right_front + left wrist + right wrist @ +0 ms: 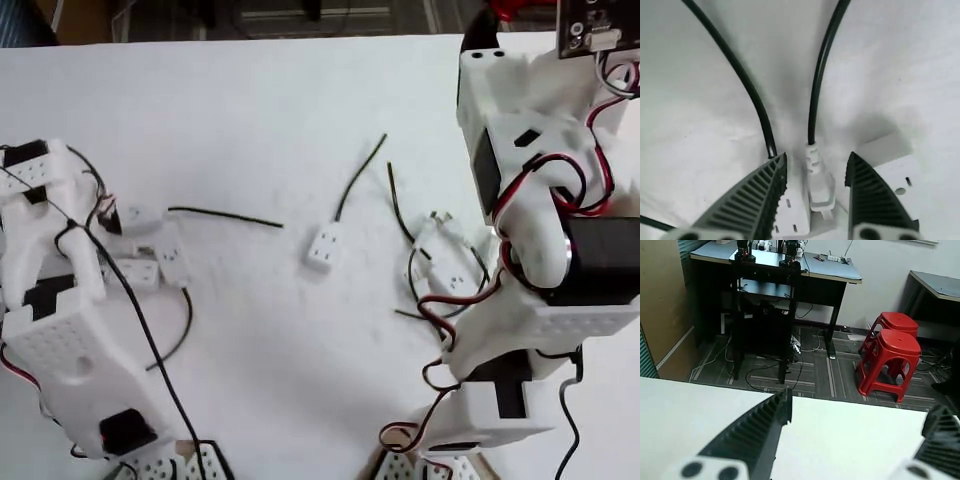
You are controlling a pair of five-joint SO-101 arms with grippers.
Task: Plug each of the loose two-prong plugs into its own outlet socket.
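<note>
Two ribbed fingers (765, 195) of the left gripper (817, 157) stand apart, released, with the white two-prong plug (819, 182) lying in the gap between them. Its long axis runs parallel to the fingers, black cord (820, 75) leading away past their tips. An outlet socket (790, 217) lies just beside the plug, under one finger; whether the prongs are seated is hidden. The right gripper (862, 410), also spread and holding nothing, is raised over the table (850, 440), so the right arm looks nearer.

White arms (60, 355) bear black motors (600, 262), red wires (520, 185), ribbed gripper fingers (759, 200).
</note>
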